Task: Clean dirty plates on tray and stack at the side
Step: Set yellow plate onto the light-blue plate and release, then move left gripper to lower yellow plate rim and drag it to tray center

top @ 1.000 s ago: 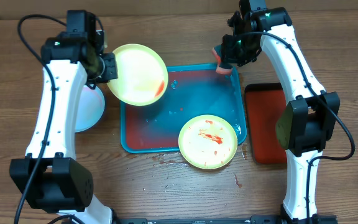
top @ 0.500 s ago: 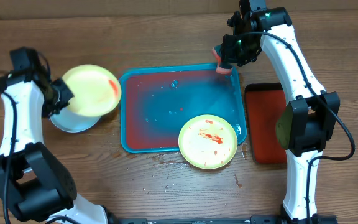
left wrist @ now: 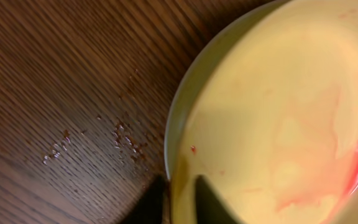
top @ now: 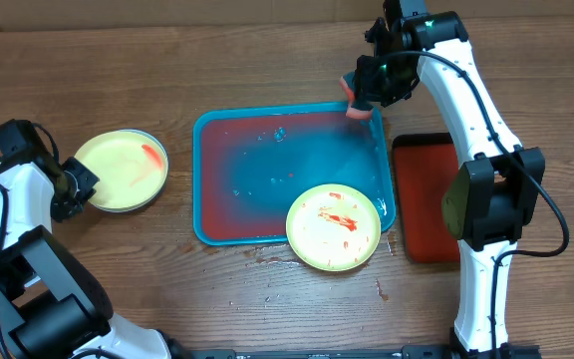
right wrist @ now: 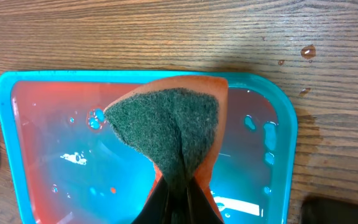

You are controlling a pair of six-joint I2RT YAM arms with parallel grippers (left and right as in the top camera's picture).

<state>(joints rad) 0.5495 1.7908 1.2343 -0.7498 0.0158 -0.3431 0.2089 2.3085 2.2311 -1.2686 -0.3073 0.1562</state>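
Three plates are in your view. One yellow-green plate (top: 120,172) lies on another plate left of the tray (top: 229,214). Your left gripper (left wrist: 180,196) straddles its rim; it is letting go. The third plate (top: 334,226), smeared red, overlaps the tray's near right rim. Your right gripper (right wrist: 180,186) pinches a sponge (right wrist: 169,118) over the tray's far right corner.

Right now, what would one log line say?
left jaws: astride side plate rim | right jaws: shut on sponge over tray | pending: dirty plate on tray edge
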